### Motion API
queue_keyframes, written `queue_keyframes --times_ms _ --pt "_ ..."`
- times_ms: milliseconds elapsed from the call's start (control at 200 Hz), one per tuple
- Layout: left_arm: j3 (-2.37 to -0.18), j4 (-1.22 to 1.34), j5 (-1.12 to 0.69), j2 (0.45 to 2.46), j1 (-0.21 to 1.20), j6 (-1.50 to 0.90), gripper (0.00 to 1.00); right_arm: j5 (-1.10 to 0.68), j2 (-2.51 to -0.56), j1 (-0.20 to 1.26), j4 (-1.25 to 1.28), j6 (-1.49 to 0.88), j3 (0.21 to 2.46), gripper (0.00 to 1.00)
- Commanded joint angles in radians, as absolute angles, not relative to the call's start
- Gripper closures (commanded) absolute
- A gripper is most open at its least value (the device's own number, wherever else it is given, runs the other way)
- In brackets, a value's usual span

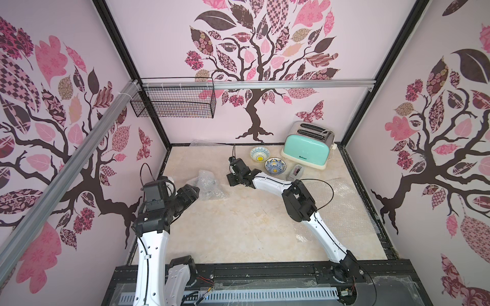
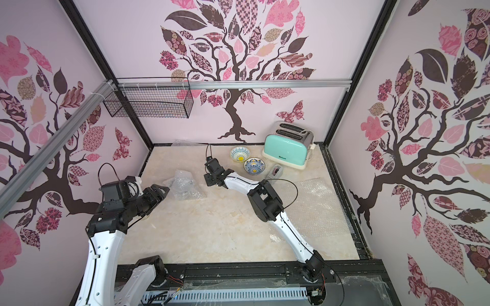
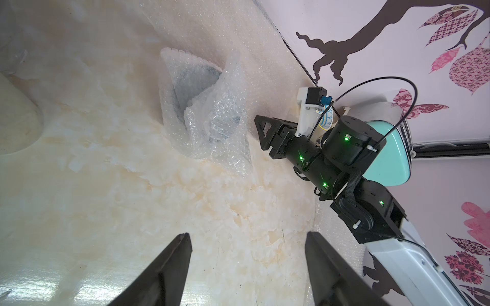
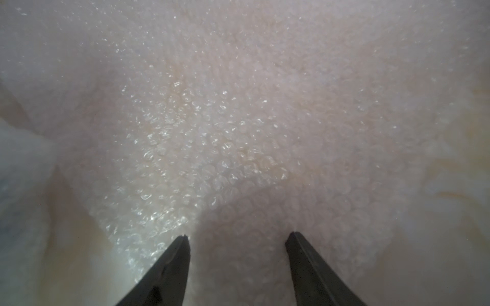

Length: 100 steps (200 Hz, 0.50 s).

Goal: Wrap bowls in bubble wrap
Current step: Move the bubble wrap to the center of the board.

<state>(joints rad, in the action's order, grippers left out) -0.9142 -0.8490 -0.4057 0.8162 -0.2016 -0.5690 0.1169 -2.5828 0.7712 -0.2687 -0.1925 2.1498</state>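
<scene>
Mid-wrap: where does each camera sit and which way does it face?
Top views: high above the arm bases, looking down and forward over the table; left arm and right arm show.
Left wrist: on the left arm, facing the bundle and right arm; open left pincer shows.
Right wrist: close over bubble wrap; only the open right pincer shows.
Shared: top and left-wrist views both show the bundle.
</scene>
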Motion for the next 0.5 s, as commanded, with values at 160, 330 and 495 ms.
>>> queue_keyframes --times_ms 160,330,495 --pt "-0.902 -0.844 -0.423 0.799 -0.204 -0.549 0.26 0.109 -2.589 0.780 -0.537 -0.192 2.134 0.74" --pt "-0.898 -0.838 -0.429 0.797 -0.204 -0.548 0.26 0.120 -2.376 0.791 -0.469 -0.218 1.932 0.91" --pt "-0.898 -0.834 -0.440 0.797 -0.205 -0.546 0.26 0.104 -2.095 0.804 -0.366 -0.268 1.632 0.97"
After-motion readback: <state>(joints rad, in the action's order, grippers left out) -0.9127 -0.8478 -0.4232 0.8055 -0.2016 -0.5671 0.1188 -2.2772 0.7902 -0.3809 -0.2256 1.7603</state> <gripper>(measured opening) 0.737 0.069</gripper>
